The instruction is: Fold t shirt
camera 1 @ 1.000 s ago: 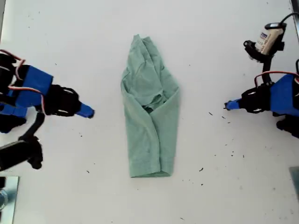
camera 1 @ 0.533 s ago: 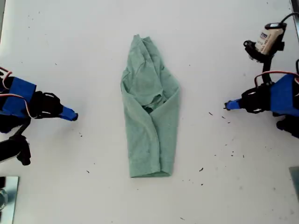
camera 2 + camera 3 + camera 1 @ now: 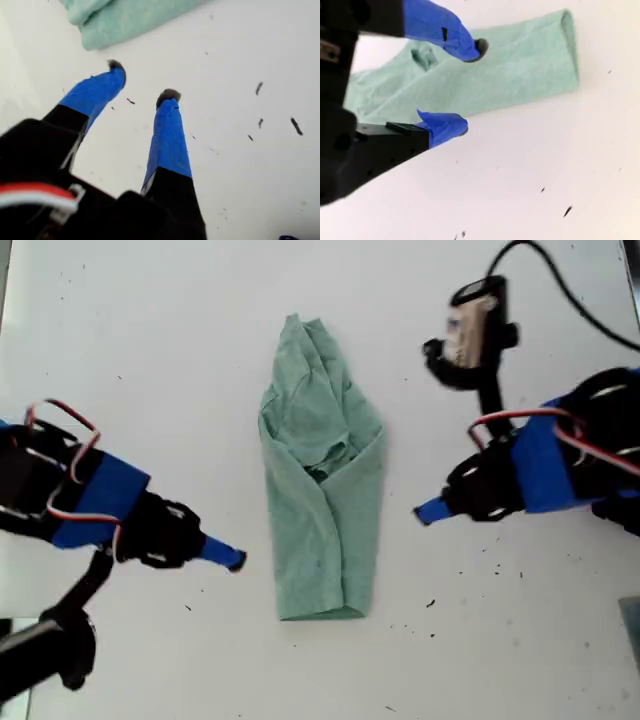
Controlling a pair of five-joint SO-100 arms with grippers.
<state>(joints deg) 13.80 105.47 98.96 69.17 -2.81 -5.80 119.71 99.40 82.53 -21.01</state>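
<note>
Our first gripper [image 3: 143,80] is standing open, its two blue-taped fingers [image 3: 167,140] spread apart and grasping nothing. In the exterior view this gripper [image 3: 430,510] is reaching in from the right, its tip pointing at the t shirt [image 3: 320,500] and stopping near the cloth's edge without touching it. Our second gripper [image 3: 469,87] is also standing open and empty, with the shirt showing beyond the gap between its fingers. In the exterior view it [image 3: 232,560] is coming in from the left and sitting near the shirt's lower half, apart from the fabric. Neither tip is touching the table [image 3: 150,340].

The pale mint-green t shirt [image 3: 520,75] is lying flat in the middle of the white table, folded lengthwise into a narrow strip. Its straight hem is pointing toward the exterior view's bottom and its rumpled, narrower end toward the top. Only one rounded corner of it [image 3: 125,20] is showing ahead of our first gripper. Small dark specks [image 3: 430,602] are lying scattered on the table, mostly on the exterior view's right.
</note>
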